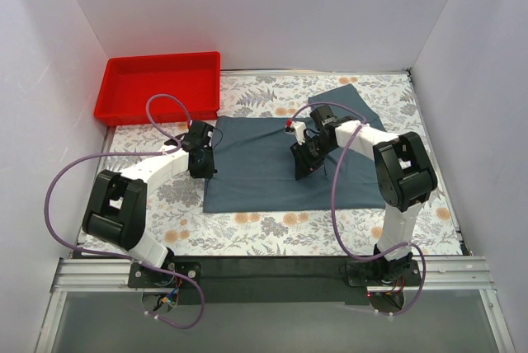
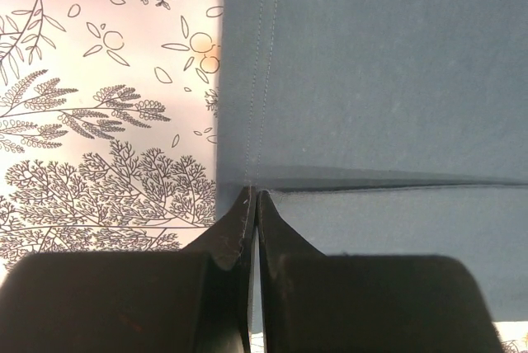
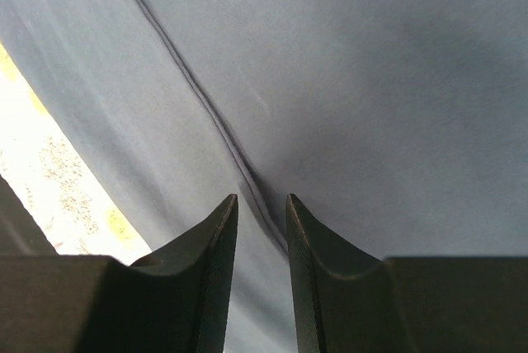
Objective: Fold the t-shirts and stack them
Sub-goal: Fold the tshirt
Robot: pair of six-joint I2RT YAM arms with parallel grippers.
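A slate blue-grey t-shirt [image 1: 264, 163] lies spread flat on the flowered tablecloth, with one part [image 1: 351, 99] sticking out at the back right. My left gripper [image 1: 203, 171] stands at the shirt's left edge. In the left wrist view this gripper [image 2: 253, 196] is shut on the t-shirt's stitched edge [image 2: 256, 105], right where a folded layer ends. My right gripper [image 1: 304, 167] is over the middle-right of the shirt. Its jaws [image 3: 261, 200] stand a narrow gap apart, astride a raised fold line in the cloth [image 3: 355, 81].
A red tray [image 1: 161, 59] sits at the back left, on the tablecloth [image 1: 272, 225]. White walls close in the back and both sides. Purple cables loop from both arms.
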